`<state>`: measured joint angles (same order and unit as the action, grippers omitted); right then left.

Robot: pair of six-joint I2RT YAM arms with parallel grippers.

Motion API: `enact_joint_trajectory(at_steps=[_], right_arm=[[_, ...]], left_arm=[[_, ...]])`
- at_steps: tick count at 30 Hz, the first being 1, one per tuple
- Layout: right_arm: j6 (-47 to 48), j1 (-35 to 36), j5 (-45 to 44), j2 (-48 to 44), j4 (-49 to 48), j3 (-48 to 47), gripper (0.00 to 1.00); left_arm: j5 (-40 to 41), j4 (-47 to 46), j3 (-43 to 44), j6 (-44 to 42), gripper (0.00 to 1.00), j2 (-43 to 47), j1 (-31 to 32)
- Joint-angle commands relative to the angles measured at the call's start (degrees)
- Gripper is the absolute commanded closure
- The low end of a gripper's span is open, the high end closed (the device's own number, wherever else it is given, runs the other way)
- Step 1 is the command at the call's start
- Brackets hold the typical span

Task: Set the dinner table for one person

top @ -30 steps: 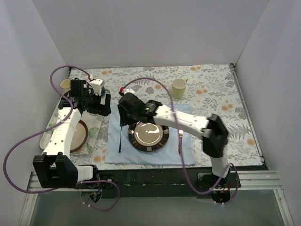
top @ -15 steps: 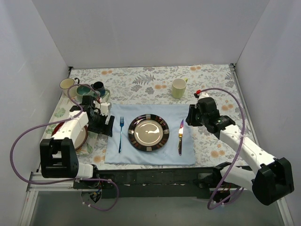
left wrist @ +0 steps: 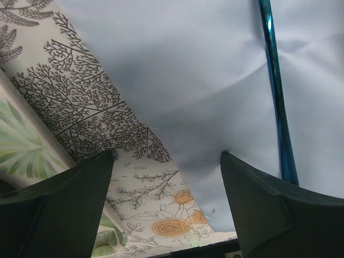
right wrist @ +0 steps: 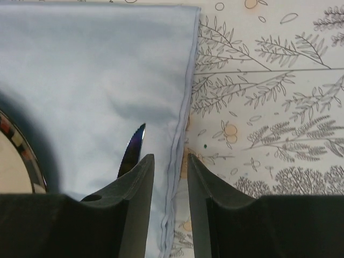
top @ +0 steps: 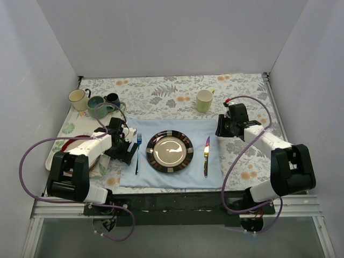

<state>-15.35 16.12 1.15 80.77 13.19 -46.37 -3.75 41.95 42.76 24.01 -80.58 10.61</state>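
The dinner table (top: 247, 107) is covered in floral cloth. On it lies a light-blue mat (top: 172, 177) with a dark-rimmed plate (top: 170, 151) in the middle, a blue fork (top: 137, 153) to its left and a knife (top: 206, 156) to its right. My left gripper (top: 128, 150) is low at the mat's left edge, open wide and empty. In the left wrist view (left wrist: 166, 156) the fork (left wrist: 277, 97) lies beside its right finger. My right gripper (top: 219, 130) is at the mat's upper right corner. In the right wrist view (right wrist: 170, 157) it is narrowly open over the mat's hem, beside the knife tip (right wrist: 133, 150).
A yellow-green mug (top: 204, 100) stands behind the mat. Cream (top: 78, 97), teal (top: 97, 102) and dark blue (top: 113, 98) mugs stand at the back left. A floral tray (top: 58, 145) with a red-brown plate (top: 88, 156) is on the left. White walls enclose the table.
My right arm has drawn back from the fork side to the mat's right corner. My left arm has come down from the mugs to the mat's left edge.
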Motion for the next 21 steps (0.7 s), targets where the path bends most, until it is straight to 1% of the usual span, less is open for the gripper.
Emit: enact_joint_trajectory(at_steps=[1, 2, 4, 6, 7, 8, 10, 11, 12, 16, 18, 20, 21], right_arm=[[3.1, -1.3, 6.3, 6.1, -6.7, -3.7, 0.60], [3.1, -1.4, 5.8, 8.9, -6.6, -4.4, 0.60], [2.5, -1.8, 5.4, 11.2, -6.2, -5.4, 0.60], [2.1, -2.1, 5.2, 13.4, -6.7, -5.7, 0.64], [2.0, -2.6, 5.0, 14.1, -6.3, -6.0, 0.67], [1.9, -2.6, 4.1, 14.8, -6.1, -6.4, 0.77], [1.7, -3.3, 3.9, 14.7, -6.4, -6.3, 0.87], [1.6, -3.5, 3.7, 14.4, -6.5, -5.9, 0.95], [1.6, -3.7, 3.6, 14.2, -6.4, -5.8, 0.96], [1.9, -4.2, 3.5, 13.6, -5.8, -5.4, 0.97], [2.3, -4.1, 3.4, 13.4, -5.5, -5.6, 0.94], [3.1, -4.1, 3.2, 13.4, -3.8, -6.3, 0.77], [3.6, -4.1, 3.2, 13.4, -2.8, -7.4, 0.71]], left_arm=[[4.9, -2.8, -0.8, 0.0, 0.19, -0.5, 0.5], [5.1, -2.9, -1.0, 0.0, 0.19, -0.8, 0.6], [5.2, -3.1, -1.4, 0.0, 0.19, -1.2, 0.6], [5.7, -3.2, -2.2, -0.5, 0.19, -1.5, 0.7], [6.6, -3.3, -2.6, -0.6, 0.20, -1.7, 0.7], [7.0, -3.4, -2.9, -0.9, 0.20, -1.8, 0.7], [7.3, -3.2, -4.1, -1.2, 0.20, -1.8, 0.7], [7.1, -3.3, -4.4, -1.3, 0.20, -1.8, 0.7], [7.0, -3.4, -4.9, -1.4, 0.20, -1.8, 0.7], [6.9, -4.2, -5.8, -1.4, 0.20, -2.5, 0.7], [6.6, -3.9, -5.9, -1.8, 0.20, -2.4, 0.7], [5.6, -2.9, -5.5, -1.8, 0.20, -1.8, 0.7], [5.0, -2.3, -5.2, -1.8, 0.20, -1.5, 0.6]])
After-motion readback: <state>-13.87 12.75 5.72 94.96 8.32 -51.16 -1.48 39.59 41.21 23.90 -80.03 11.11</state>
